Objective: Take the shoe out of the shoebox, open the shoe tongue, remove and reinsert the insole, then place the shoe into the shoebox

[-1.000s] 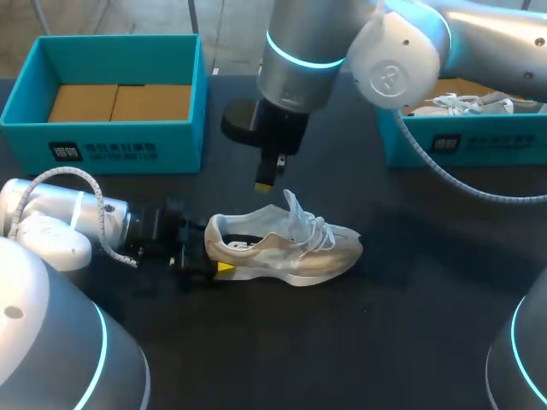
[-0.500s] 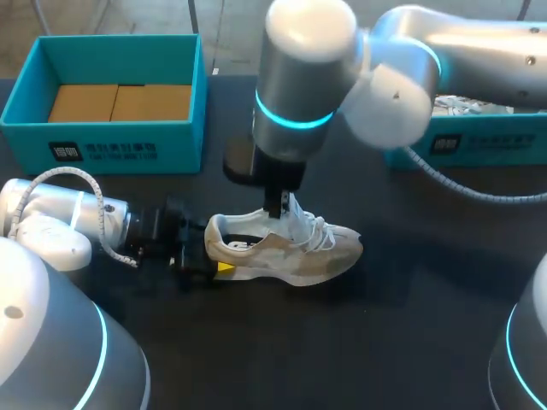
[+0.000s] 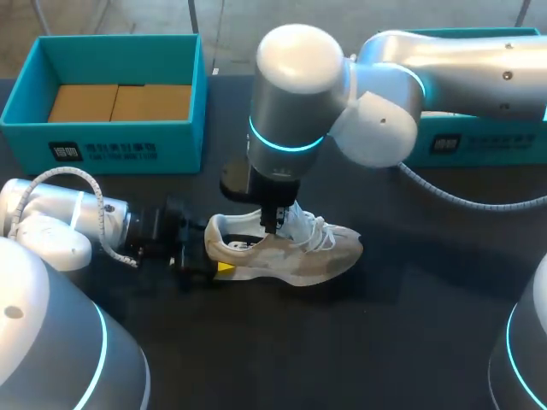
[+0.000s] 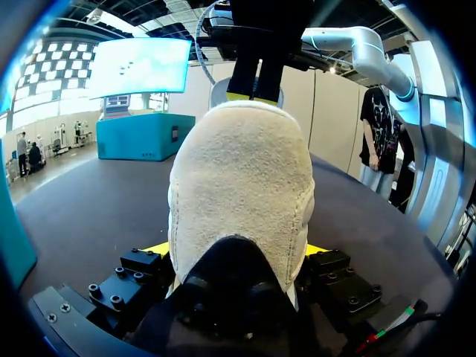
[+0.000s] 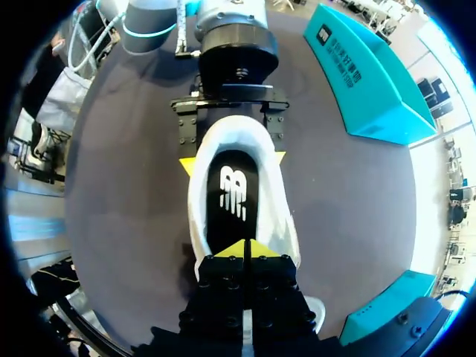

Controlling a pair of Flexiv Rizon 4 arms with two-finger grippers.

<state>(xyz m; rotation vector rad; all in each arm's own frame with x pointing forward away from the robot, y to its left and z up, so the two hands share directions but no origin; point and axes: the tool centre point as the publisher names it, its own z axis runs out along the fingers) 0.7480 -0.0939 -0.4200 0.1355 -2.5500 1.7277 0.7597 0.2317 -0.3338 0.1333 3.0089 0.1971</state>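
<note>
Desk [image 3: 410,325]: dark, matte, with a dull sheen in the right wrist view.

Shoe [image 3: 291,252]: pale cream and white, upright on its sole near the middle of the desk, a little toward the left edge. The heel faces the left edge and the toe the right edge. White laces [image 3: 312,229] stand loose over the instep. The black insole [image 5: 232,197] with a white mark lies inside, seen through the shoe's mouth.

Left claw [image 4: 238,253]: low on the desk, coming in from the left edge. Its two yellow tips press the heel from either side, so it holds the shoe. In the left wrist view the fuzzy heel back fills the space between the fingers.

Right claw [image 5: 244,249]: hangs from above, the arm reaching in from the right edge past the middle. The fingers are drawn narrow, yellow tips together. They are set at the shoe's mouth, over the front end of the insole and just behind the laces. Nothing shows between them; whether the tips touch the insole, cannot tell.

Open shoebox [image 3: 111,145]: teal, at the far left corner, well apart from the shoe, with brown cardboard [image 3: 120,101] lying flat inside.

Second shoebox [image 3: 479,141]: teal, at the far right edge, mostly hidden behind the right arm.
</note>
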